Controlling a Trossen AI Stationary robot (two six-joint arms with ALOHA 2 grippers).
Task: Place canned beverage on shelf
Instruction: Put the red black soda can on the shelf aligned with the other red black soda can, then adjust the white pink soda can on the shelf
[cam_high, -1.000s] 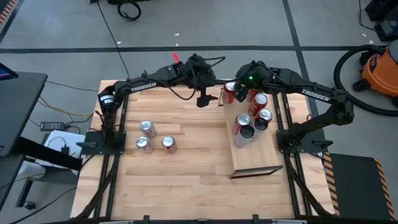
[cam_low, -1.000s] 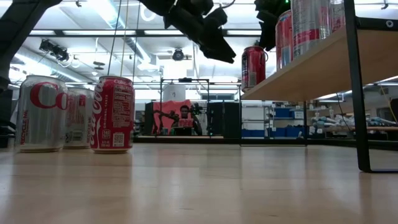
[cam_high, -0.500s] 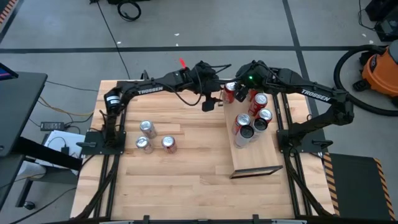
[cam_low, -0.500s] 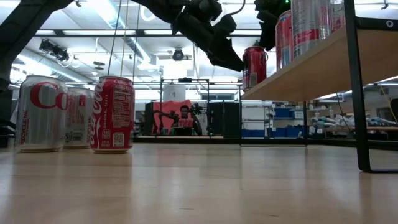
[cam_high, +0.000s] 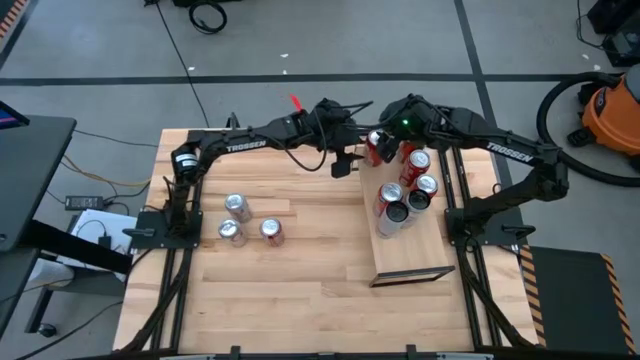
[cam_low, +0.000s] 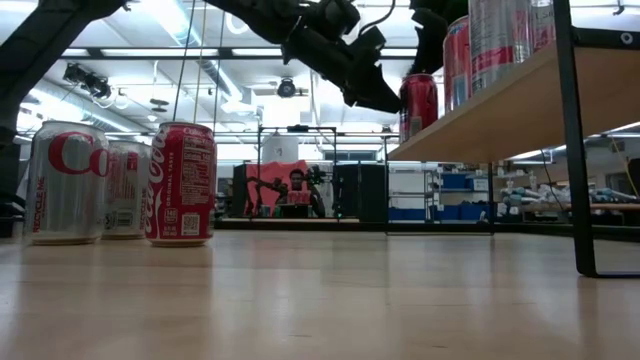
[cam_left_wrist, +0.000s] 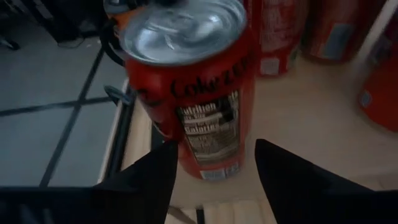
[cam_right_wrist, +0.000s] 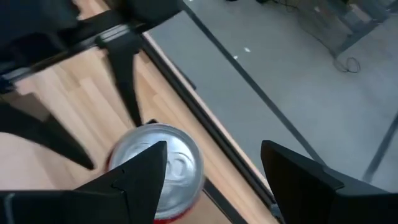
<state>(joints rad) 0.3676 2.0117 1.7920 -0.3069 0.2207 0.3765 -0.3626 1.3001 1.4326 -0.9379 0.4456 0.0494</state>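
Note:
A red can stands on the far end of the light-wood shelf, at its left corner. My left gripper reaches in from the table's left and is part open at this can. My right gripper hovers open just above the can's silver lid, with one finger in front of part of the lid. Several more cans stand on the shelf behind it. My left gripper has its two fingers at the red can's side wall, not yet gripping it. The fingers come from the table's left, slanting a little downward. The can stays upright with its base on the shelf.
Three cans stand on the tabletop at the left: two silver and one red. The shelf's dark end frame rises at its near end. Bare planks lie between the loose cans and the shelf.
My left gripper has moved toward the table's right edge and slightly down, coming up to the red can on the shelf's far corner. The can has shifted a little toward the right on the shelf.

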